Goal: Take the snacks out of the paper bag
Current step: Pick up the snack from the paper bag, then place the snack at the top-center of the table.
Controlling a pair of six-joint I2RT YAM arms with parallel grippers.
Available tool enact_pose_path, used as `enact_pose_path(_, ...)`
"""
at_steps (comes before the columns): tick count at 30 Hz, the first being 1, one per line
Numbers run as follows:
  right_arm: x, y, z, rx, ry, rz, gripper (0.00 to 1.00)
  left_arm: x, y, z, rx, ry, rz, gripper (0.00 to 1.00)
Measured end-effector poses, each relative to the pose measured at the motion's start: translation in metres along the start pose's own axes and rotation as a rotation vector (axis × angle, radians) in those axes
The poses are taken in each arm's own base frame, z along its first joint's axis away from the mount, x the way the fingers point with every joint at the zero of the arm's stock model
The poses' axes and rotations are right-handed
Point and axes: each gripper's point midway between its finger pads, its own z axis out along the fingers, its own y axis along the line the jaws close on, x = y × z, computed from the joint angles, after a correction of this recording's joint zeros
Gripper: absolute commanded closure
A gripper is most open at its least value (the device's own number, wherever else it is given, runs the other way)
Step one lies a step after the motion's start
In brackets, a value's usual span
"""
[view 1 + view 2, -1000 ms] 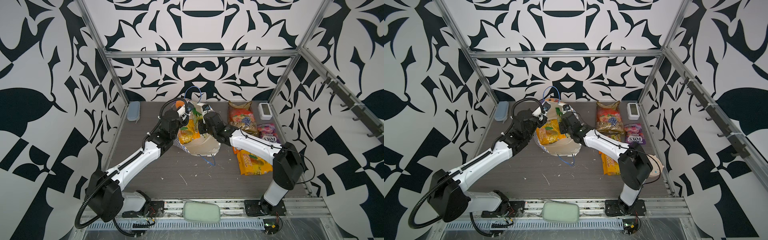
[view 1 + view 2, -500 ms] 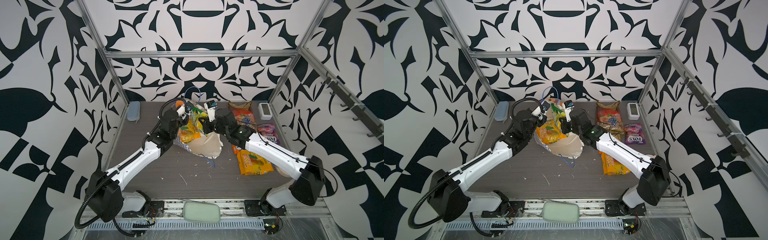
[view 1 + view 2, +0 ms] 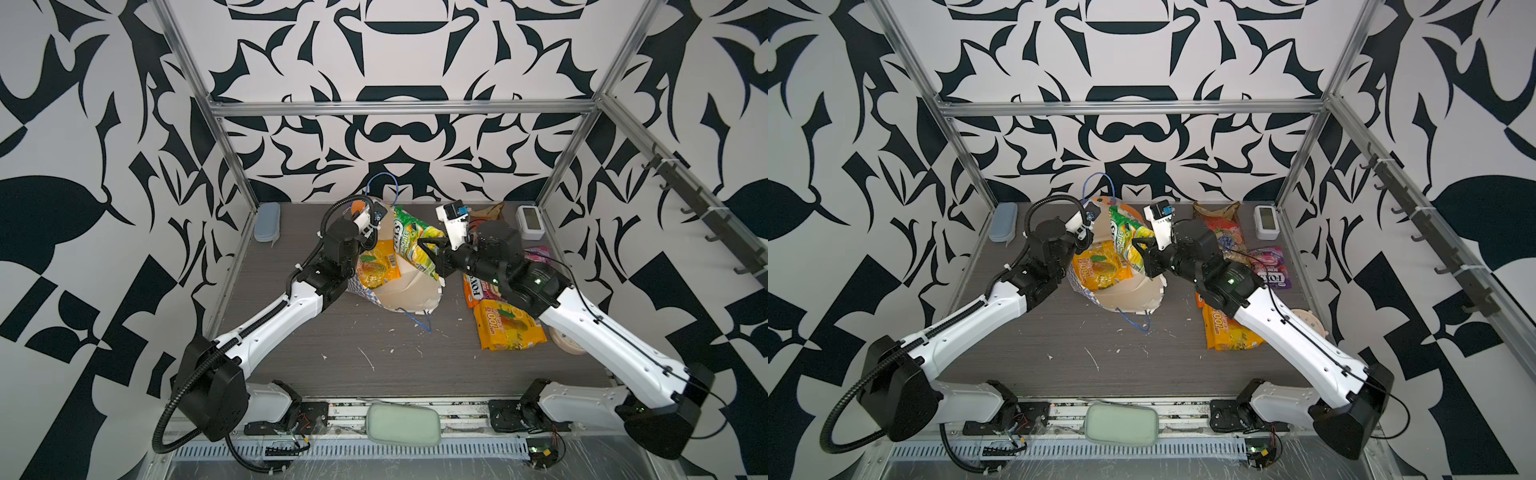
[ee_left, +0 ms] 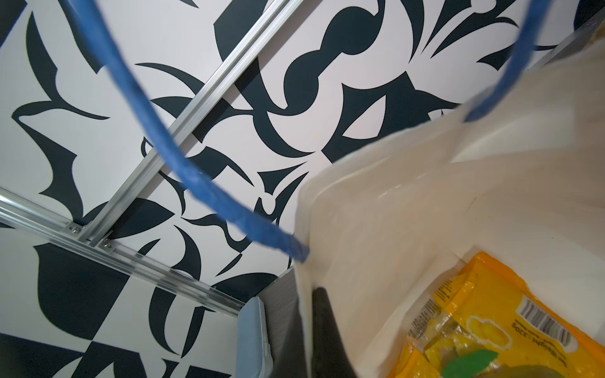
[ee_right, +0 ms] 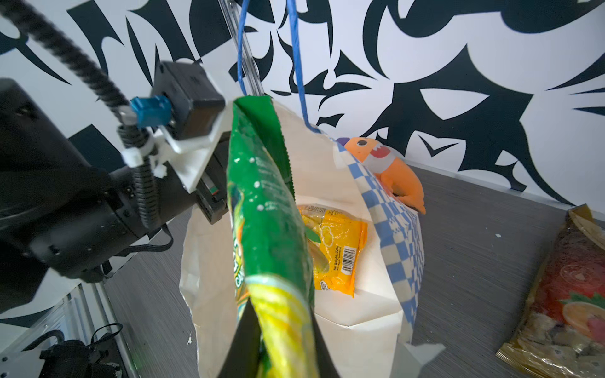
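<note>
**Extraction of the green packet.** My right gripper (image 5: 283, 347), jaws pinching one end of the green packet (image 5: 268, 212), has in the last second drawn it up from within the paper bag (image 3: 409, 291). The packet now stands largely clear above the bag's mouth. My left gripper (image 3: 365, 245), jaws pressed together on the bag's wall, holds the bag in place. A yellow-orange packet (image 5: 337, 252) lies inside the bag, and a second yellow-orange packet (image 3: 509, 328) lies flat beside the bag, on my right arm's side. By my judgement, one snack is nearly freed and at least one is left.
</note>
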Motion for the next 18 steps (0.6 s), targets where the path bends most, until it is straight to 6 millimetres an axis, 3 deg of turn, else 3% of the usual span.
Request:
enact_pose_path(6, -0.025, -0.021, -0.036, 0.06, -0.083, 0.036, 1.0, 0.003, 0.006, 0.0, -0.027, 0.017, -0.002, 1.0)
enact_pose_path(10, -0.046, -0.036, -0.049, 0.111, -0.135, 0.071, 1.0, 0.005, 0.009, 0.001, -0.043, 0.029, -0.003, 1.0)
enact_pose_path(14, -0.057, -0.062, -0.058, 0.195, -0.18, 0.137, 1.0, 0.006, 0.013, -0.001, -0.059, 0.036, -0.005, 1.0)
enact_pose_path(18, -0.062, -0.102, -0.064, 0.301, -0.224, 0.238, 1.0, 0.006, 0.017, -0.002, -0.071, 0.037, -0.008, 1.0)
